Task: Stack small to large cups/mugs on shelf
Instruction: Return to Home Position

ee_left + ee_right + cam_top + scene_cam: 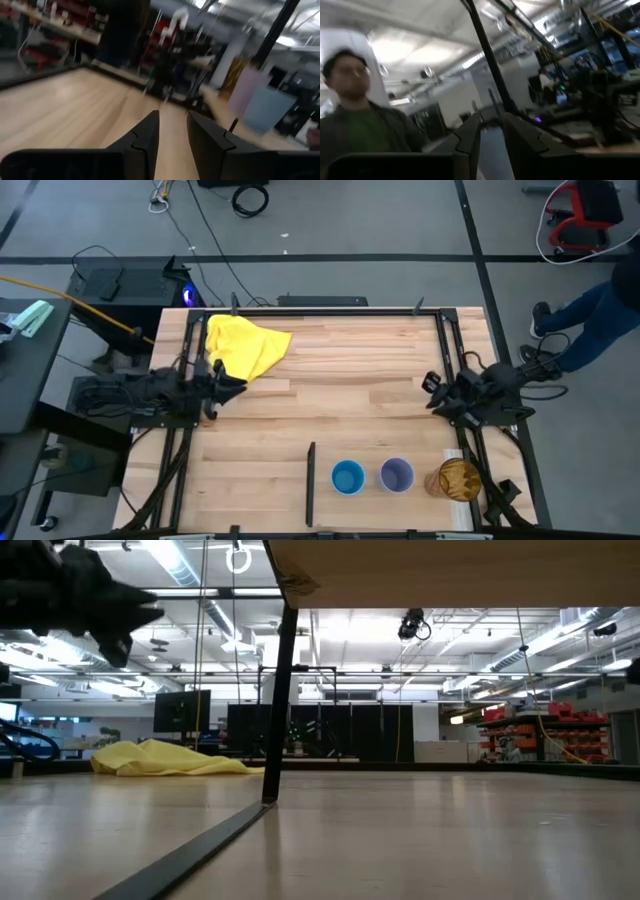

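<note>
Three cups stand upright in a row by the table's near edge in the high view: the small blue cup, the lavender cup and the amber tumbler at the right. None shows in the low view. My left gripper hovers at the table's left side beside the yellow cloth, with a narrow gap between its fingers. My right gripper hovers at the right side, far of the cups, its fingers also slightly apart. Both hold nothing.
A crumpled yellow cloth lies at the far left of the table. A dark upright strip stands left of the cups and carries a wooden shelf board. A person stands beyond the table's right side.
</note>
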{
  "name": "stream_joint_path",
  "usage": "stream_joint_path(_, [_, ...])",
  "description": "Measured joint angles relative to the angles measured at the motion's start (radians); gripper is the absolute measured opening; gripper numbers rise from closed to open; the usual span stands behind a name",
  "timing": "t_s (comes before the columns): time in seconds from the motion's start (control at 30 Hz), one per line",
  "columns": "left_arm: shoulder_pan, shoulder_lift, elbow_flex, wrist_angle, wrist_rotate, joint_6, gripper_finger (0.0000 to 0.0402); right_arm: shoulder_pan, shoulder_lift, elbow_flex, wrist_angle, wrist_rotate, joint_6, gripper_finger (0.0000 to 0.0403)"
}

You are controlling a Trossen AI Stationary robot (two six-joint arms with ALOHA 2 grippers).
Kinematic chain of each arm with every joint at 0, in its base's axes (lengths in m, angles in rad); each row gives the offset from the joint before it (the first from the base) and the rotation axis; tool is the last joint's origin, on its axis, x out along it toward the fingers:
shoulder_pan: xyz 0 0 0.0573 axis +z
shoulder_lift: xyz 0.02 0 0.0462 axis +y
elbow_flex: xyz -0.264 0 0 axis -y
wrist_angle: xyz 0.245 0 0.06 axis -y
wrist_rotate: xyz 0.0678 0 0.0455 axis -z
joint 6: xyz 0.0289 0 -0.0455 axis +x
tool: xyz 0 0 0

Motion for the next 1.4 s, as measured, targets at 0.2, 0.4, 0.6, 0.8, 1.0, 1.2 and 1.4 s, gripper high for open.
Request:
stream_joint_path(0.2, [0.000, 0.000, 0.002, -0.140, -0.001, 0.001, 0.0107, 0.000, 0.000, 0.000, -0.195, 0.000, -0.130, 0.0091])
stream_joint_path(0.4, [0.000, 0.007, 0.004, -0.150, -0.001, 0.117, 0.0107, 0.000, 0.001, 0.000, -0.324, 0.000, -0.228, 0.0091])
stream_joint_path(0.6, [0.000, 0.007, 0.003, -0.144, -0.002, 0.235, 0.0107, 0.000, 0.001, 0.000, -0.383, 0.000, -0.320, 0.0091])
stream_joint_path(0.8, [0.000, 0.007, 0.000, -0.126, -0.004, 0.235, 0.0107, 0.000, 0.001, 0.000, -0.411, 0.000, -0.271, 0.0091])
stream_joint_path(1.0, [0.000, 0.007, 0.000, -0.123, -0.004, 0.235, 0.0107, 0.000, 0.001, 0.000, -0.411, 0.000, -0.223, 0.0091])
stream_joint_path(1.2, [0.000, 0.007, 0.000, -0.121, -0.004, 0.235, 0.0107, 0.000, 0.001, 0.000, -0.411, 0.000, -0.221, 0.0091])
stream_joint_path(1.4, [0.000, 0.007, 0.000, -0.119, -0.004, 0.235, 0.0107, 0.000, 0.001, 0.000, -0.411, 0.000, -0.221, 0.0091])
